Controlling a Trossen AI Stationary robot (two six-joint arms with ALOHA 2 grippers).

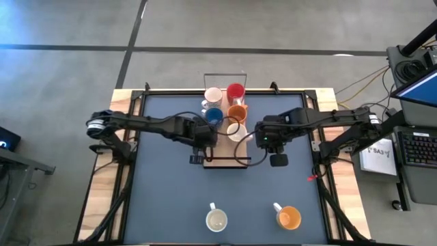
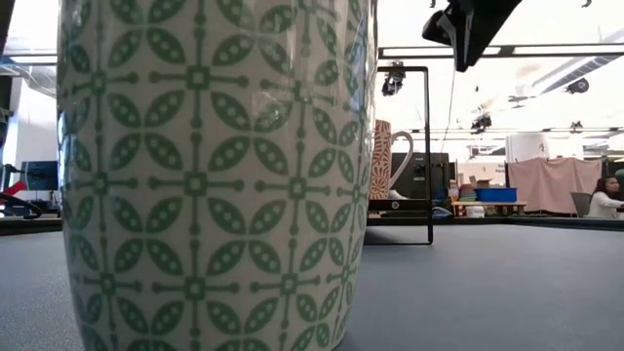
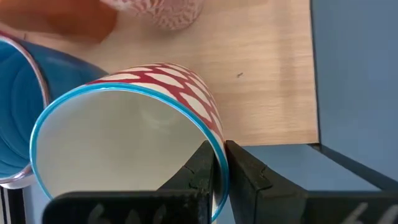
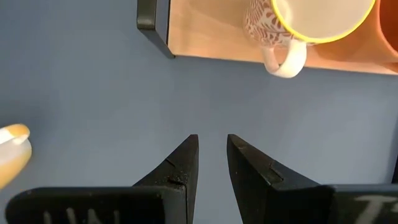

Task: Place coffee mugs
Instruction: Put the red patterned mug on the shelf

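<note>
My left gripper (image 1: 205,140) is over the near left part of the light-wood tray (image 1: 225,158). In the left wrist view it (image 3: 221,163) is shut on the rim of a red-and-white patterned mug (image 3: 155,112) with a blue rim, which is tilted above the wood. My right gripper (image 1: 261,140) hovers over the mat just right of the tray, slightly open and empty (image 4: 212,152). A white mug (image 1: 214,95), red mug (image 1: 235,91), blue mug (image 1: 214,116), orange mug (image 1: 237,113) and yellow-rimmed white mug (image 1: 237,131) stand on the tray.
A cream mug (image 1: 216,220) and an orange mug (image 1: 289,217) stand on the blue mat near the front edge. The cream one fills the low view's left (image 2: 214,175) with a green pattern. A black wire frame (image 2: 429,156) rises around the tray.
</note>
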